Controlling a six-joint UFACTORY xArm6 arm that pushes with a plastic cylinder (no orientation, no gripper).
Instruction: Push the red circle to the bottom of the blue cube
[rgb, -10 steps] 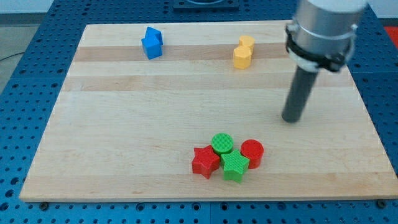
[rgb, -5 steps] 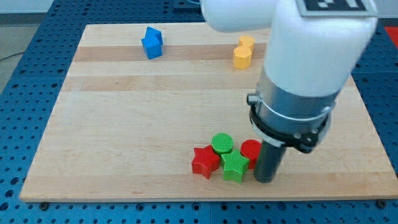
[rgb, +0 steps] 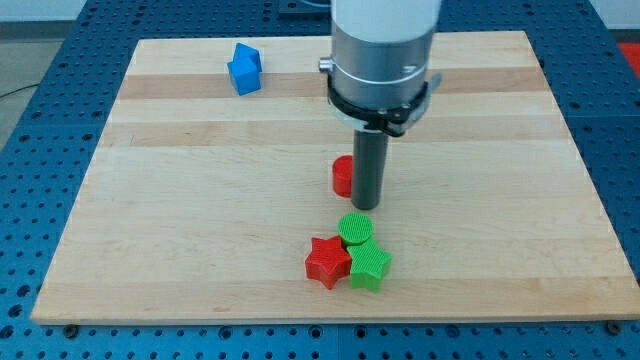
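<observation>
The blue cube (rgb: 244, 69) sits near the view's top left on the wooden board. The red circle (rgb: 343, 176) lies near the board's middle, partly hidden behind my rod. My tip (rgb: 365, 205) stands right beside the red circle, at its lower right, and seems to touch it. The tip is just above the green circle (rgb: 356, 229).
A red star (rgb: 327, 261), the green circle and a green star-like block (rgb: 369, 266) cluster near the view's bottom centre. The arm's grey body (rgb: 381, 60) covers the area at the top centre, hiding the yellow blocks seen earlier.
My tip swept from the view's right down to the cluster, then up and left. The red circle has been pushed out of the cluster toward the board's middle.
</observation>
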